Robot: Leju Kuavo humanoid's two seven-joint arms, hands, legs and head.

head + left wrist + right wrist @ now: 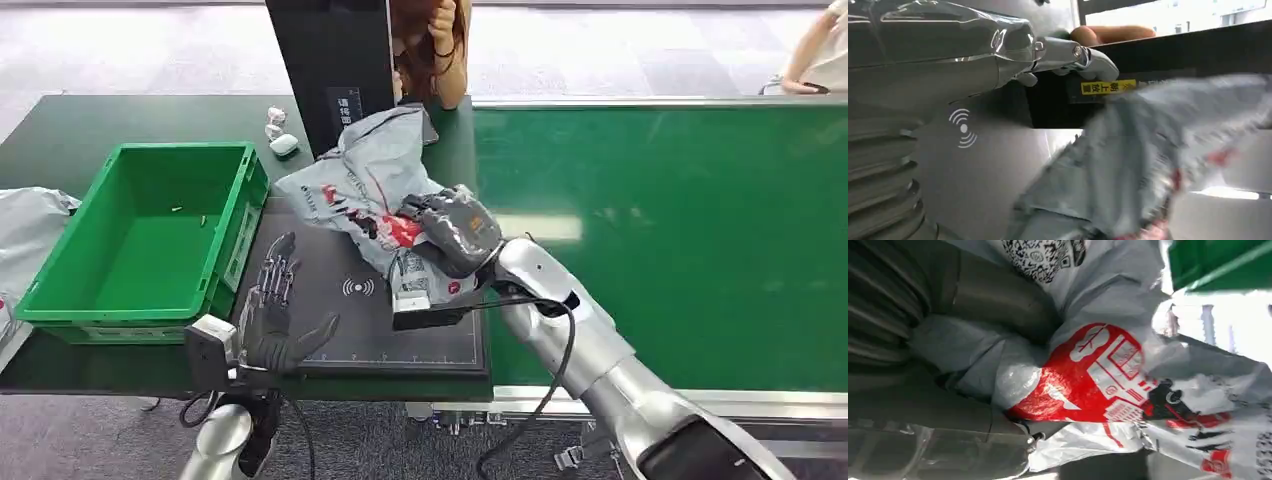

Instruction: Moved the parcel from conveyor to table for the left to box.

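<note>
A crumpled grey parcel bag (365, 190) with red and black print lies over the far part of the black scanner pad (330, 300), between the green box (150, 235) and the conveyor belt (680, 240). My right hand (455, 232) grips the parcel's near right end; up close the bag (1108, 380) is bunched inside its fingers. My left hand (278, 310) hovers open over the pad's near left corner, fingers spread, apart from the parcel (1158, 155). In the left wrist view the fingers (1073, 55) are stretched out above the pad.
A black scanner post (330, 60) stands behind the parcel, with small white items (278, 132) to its left. A person (432, 45) stands behind the post; another person's arm (815, 60) is at the far right. Another grey bag (30, 235) lies left of the box.
</note>
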